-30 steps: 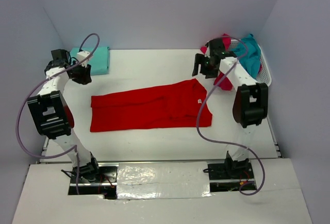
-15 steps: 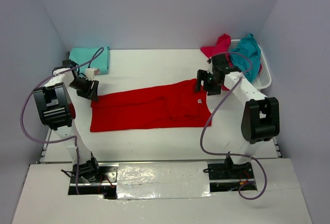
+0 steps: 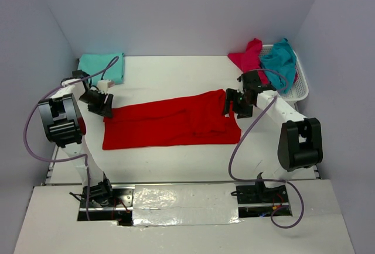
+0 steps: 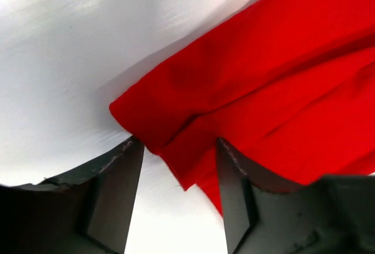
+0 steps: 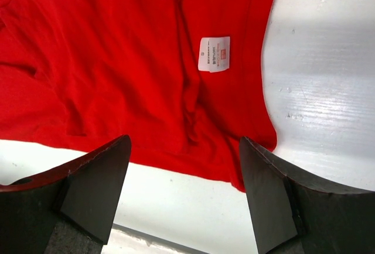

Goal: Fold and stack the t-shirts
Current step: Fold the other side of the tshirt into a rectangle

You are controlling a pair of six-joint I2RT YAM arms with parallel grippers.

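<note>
The left claw (image 4: 176, 192) stands spread, low over the surface (image 3: 176, 75), with its two dark fingers (image 4: 114, 198) on either side of the far left corner of the red t-shirt (image 3: 170, 122). The corner's layered edge lies in the gap between them, and the jaws are not pressed on the cloth. The right claw (image 5: 184, 192) is spread wider and hangs above the shirt's right end. The neck opening and a small white label (image 5: 214, 54) show beyond its fingers, and the red edge runs across just past the tips.

The red t-shirt lies flat and lengthwise across the middle of the surface, folded narrow, between the two arms. The right arm's purple cable (image 3: 241, 134) loops down from the wrist and, in the top view, crosses the shirt's near right corner.

Behind the left claw, at the far left corner of the surface, sits a folded teal t-shirt (image 3: 107, 67), near the claw but apart from the red one. At the far right stands a white mesh basket (image 3: 302, 88), which holds a crumpled teal t-shirt (image 3: 280, 61). A magenta t-shirt (image 3: 247, 58) spills over the basket's left side, just behind the right arm.
</note>
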